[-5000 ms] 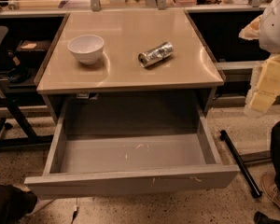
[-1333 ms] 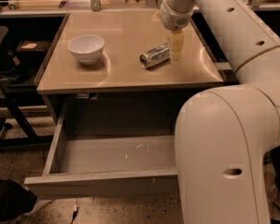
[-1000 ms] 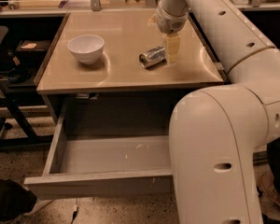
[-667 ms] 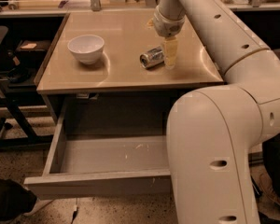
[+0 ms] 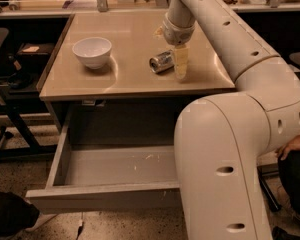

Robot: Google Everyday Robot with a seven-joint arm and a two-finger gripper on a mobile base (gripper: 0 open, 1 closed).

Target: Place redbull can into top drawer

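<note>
The redbull can (image 5: 161, 62) lies on its side on the beige desk top (image 5: 120, 76), right of centre. My gripper (image 5: 180, 64) points down at the can's right end, touching or nearly touching it, and hides that end. The top drawer (image 5: 105, 199) is pulled open below the desk; its grey floor (image 5: 115, 166) shows whitish scuffs and holds nothing that I can see. My own arm hides the drawer's right part.
A white bowl (image 5: 92, 51) stands on the desk's left half. My bulky arm (image 5: 225, 149) fills the right foreground. A dark chair (image 5: 2, 79) is at the left, a shoe (image 5: 7, 216) at the bottom left, and a person's hand (image 5: 295, 144) at the right.
My arm came in from the right and reached over the desk. In the last second the gripper shifted slightly left and down onto the can's right end. The can has not moved.
</note>
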